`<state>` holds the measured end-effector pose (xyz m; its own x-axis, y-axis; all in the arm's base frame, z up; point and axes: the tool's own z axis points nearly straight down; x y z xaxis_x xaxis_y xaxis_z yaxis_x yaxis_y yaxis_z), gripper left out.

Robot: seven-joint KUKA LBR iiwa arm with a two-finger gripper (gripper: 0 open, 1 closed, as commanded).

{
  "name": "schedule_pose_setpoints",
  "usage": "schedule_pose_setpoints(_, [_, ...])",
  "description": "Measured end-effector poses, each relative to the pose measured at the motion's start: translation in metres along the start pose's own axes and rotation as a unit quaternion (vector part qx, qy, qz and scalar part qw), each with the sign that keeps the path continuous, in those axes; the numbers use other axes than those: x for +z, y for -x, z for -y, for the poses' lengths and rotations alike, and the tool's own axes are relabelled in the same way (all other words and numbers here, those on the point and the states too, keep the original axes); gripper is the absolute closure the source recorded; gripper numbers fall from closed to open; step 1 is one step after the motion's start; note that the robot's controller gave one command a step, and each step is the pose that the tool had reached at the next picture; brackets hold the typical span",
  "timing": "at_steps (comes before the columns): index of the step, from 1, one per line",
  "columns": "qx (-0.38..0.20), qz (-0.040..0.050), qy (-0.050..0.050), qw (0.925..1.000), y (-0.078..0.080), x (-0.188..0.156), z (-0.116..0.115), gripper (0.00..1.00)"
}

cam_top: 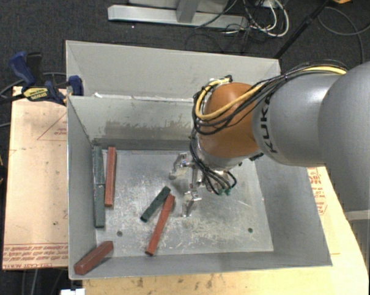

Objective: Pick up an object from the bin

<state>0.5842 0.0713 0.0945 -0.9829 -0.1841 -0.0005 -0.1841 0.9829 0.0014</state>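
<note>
My gripper (184, 188) hangs below the orange wrist cover, low over the middle of the bin floor. Its two metal fingers stand apart, so it is open, with only bare floor between them. Just left of the nearer fingertip (191, 205) lies a short dark green stick (155, 204), slanted. Beside it a longer red-brown stick (161, 225) runs down toward the front of the bin, its upper end close to the fingertip. Neither stick is between the fingers.
Along the left wall lie a long grey stick (99, 186) and a red stick (110, 176), side by side. A brown block (94, 257) rests in the front left corner. The arm covers the bin's right rear part.
</note>
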Motion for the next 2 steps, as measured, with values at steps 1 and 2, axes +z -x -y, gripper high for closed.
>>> schedule_pose_setpoints(1, [0.0,0.0,0.0,1.0,0.0,0.0,0.0,0.0])
schedule_pose_setpoints(2, [0.033,0.0074,0.0,0.9994,0.013,0.016,-0.05,1.0])
